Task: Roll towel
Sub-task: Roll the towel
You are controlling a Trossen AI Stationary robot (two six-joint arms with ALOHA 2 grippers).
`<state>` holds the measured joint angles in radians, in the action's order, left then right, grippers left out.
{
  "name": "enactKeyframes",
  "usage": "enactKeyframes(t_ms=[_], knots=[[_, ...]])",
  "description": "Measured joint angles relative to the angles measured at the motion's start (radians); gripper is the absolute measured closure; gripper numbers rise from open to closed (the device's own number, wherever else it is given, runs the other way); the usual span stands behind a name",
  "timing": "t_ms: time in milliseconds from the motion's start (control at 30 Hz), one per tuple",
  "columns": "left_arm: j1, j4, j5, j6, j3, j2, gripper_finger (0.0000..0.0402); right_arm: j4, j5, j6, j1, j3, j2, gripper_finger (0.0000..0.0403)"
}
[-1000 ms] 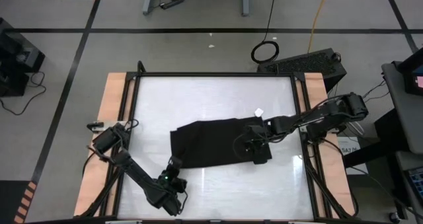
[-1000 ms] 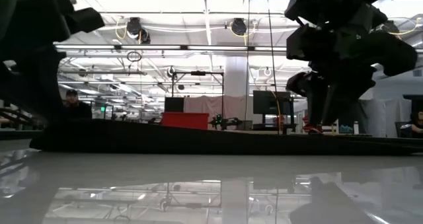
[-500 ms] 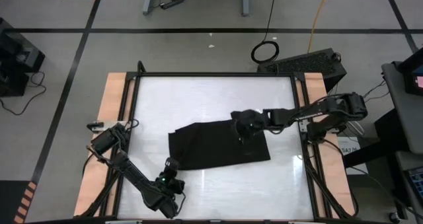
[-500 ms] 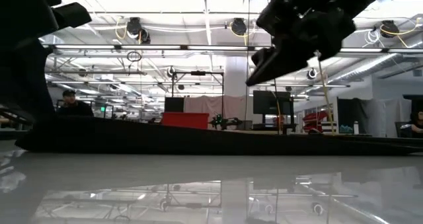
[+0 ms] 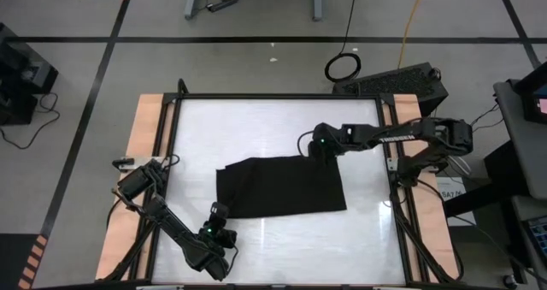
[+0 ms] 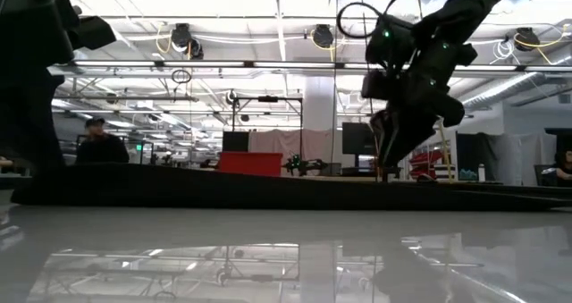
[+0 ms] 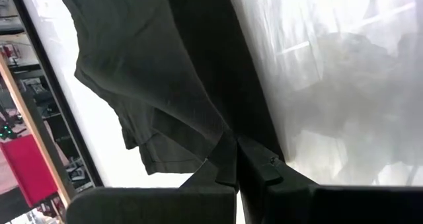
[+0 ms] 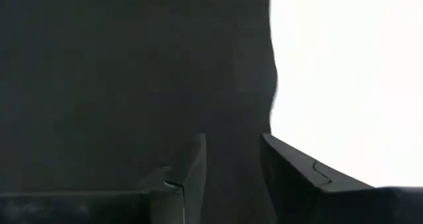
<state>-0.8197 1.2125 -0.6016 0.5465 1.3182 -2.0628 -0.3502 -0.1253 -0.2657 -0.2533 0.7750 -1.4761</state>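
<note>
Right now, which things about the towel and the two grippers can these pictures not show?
- Towel's white tag: shows in no view.
- Towel's far right corner, high view: covered by the right gripper.
- Left gripper fingers: shut, but whether cloth is pinched is unclear in the left wrist view.

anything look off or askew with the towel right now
The towel lies flat but skewed to the table edges, its near-left part bunched and folded by the left gripper. No damage shows. The right gripper is at its far-right corner.

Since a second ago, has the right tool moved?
Yes. The right tool has gone from the middle of the towel's right half toward the table frame's far rail.
</note>
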Motion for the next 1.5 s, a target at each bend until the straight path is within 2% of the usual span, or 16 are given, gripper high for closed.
enactKeyframes(t_ms=[167,500,667,933,1100,1233,1400,1500], knots=[[-0.003,0.000,0.009,0.002,0.000,0.000,0.0402,-0.053,0.074,-0.001,-0.064,-0.001,0.000,0.0269],[-0.026,0.001,0.032,0.051,0.000,0.000,0.0402,-0.001,0.068,-0.010,-0.157,-0.116,0.000,0.0269],[-0.028,0.001,0.052,0.051,0.000,0.000,0.0402,0.056,0.062,0.022,-0.172,-0.175,0.005,0.0269],[-0.025,-0.002,0.127,0.052,0.000,0.000,0.0398,0.013,0.068,0.117,-0.146,-0.196,0.005,0.0283],[-0.028,-0.031,0.128,0.070,0.005,0.000,0.0351,-0.032,0.072,0.190,-0.118,-0.195,0.006,0.0318],[-0.029,0.070,0.080,0.177,0.031,0.000,0.0288,-0.070,0.071,0.201,-0.110,-0.199,0.037,0.0337],[-0.027,0.232,0.032,0.277,0.092,0.046,0.0213,-0.118,0.079,0.194,-0.111,-0.211,0.142,0.0338],[-0.025,0.240,0.012,0.303,0.109,0.122,0.0185,-0.113,0.080,0.183,-0.111,-0.205,0.216,0.0324]])
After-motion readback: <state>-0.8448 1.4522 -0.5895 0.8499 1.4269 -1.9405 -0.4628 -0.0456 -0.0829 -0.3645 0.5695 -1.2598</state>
